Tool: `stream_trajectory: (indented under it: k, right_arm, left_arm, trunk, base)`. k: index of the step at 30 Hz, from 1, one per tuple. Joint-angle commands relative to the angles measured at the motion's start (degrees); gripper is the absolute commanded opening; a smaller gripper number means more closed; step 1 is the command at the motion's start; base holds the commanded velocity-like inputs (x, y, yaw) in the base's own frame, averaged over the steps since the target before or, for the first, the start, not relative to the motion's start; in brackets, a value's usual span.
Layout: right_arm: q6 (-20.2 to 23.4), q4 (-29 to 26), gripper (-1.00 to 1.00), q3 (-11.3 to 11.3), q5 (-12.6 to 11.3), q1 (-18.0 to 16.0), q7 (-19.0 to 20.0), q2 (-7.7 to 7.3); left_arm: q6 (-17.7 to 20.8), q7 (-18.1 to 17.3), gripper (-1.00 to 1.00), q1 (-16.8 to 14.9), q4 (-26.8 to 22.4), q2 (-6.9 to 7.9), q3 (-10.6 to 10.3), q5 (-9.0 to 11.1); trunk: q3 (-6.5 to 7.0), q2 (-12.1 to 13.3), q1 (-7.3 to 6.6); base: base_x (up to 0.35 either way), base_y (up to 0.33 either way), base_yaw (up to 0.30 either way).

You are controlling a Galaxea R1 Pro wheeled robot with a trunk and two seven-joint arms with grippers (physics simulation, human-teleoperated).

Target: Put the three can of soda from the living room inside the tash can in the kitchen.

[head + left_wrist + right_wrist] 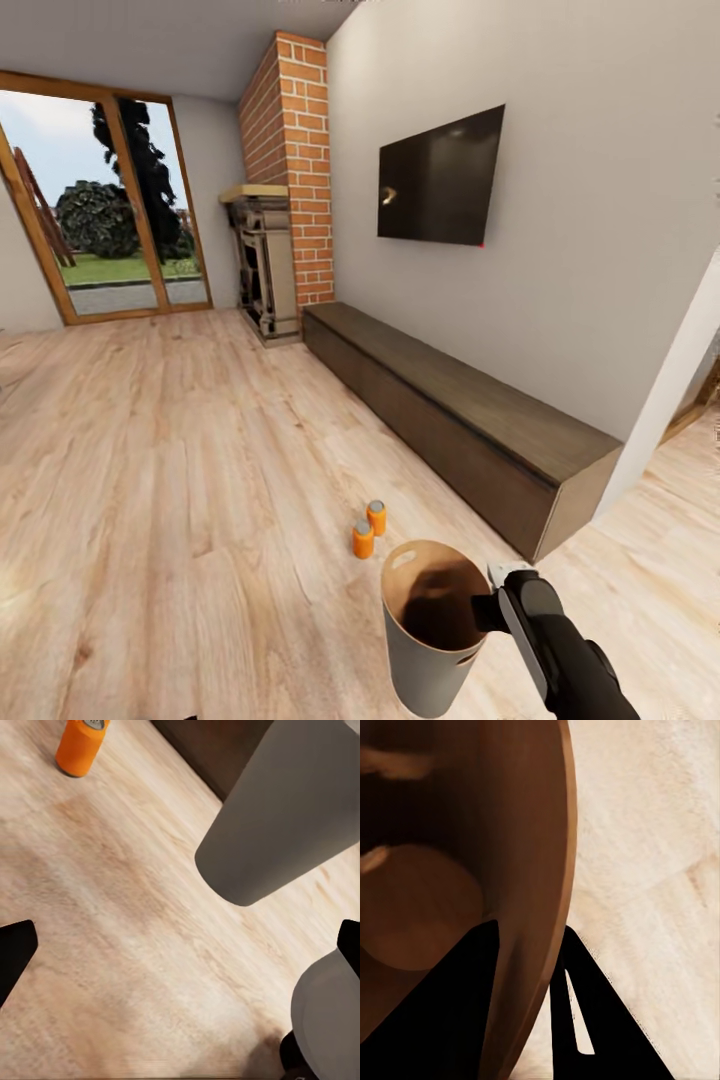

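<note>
You carry the pale grey tapered bin with tan-brown inside [430,640], its rim pinched in the right jaws [529,967], left jaws [180,945] spread and empty: lower it upright beside the two bright orange soda cans [369,530] on the light wood floor [180,480].

Open plank floor [150,480] lies wide to my left and ahead, bare all round the two cans [368,530] that stand just beside each other. On my right the long low bench [470,420] runs along the wall and closes that side. The bin [425,665], clamped at its rim in my right gripper [529,967], hangs in front of me, near the cans.
</note>
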Motion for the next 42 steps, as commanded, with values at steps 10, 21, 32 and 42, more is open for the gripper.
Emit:
stream_trajectory:
  k: [10, 21, 32, 42]
  right_arm:
    - [-0.1, 0.0, -1.0, 0.0, -1.1, 0.0, 0.1, 0.41]
    - [-0.1, 0.0, -1.0, 0.0, -1.1, 0.0, 0.1, 0.41]
    - [-0.1, 0.0, -1.0, 0.0, -1.1, 0.0, 0.1, 0.41]
    - [-0.1, 0.3, -1.0, 0.0, -1.1, 0.0, 0.1, 0.41]
  left_arm:
    - [0.0, 0.0, 1.0, 0.0, 0.0, 0.0, 0.0, 0.0]
    - [0.0, 0.0, 1.0, 0.0, 0.0, 0.0, 0.0, 0.0]
    - [0.0, 0.0, 1.0, 0.0, 0.0, 0.0, 0.0, 0.0]
    - [0.0, 0.0, 1.0, 0.0, 0.0, 0.0, 0.0, 0.0]
  trunk:
    - [0.68, 0.0, 0.0]
    - [1.44, 0.0, 0.0]
    - [2.2, 0.0, 0.0]
    - [2.83, 0.0, 0.0]
  base:
    - [0.003, 0.31, -0.2]
    - [0.074, 0.175, -0.22]
    - [0.008, 0.008, -0.223]
    - [0.053, 0.006, -0.203]
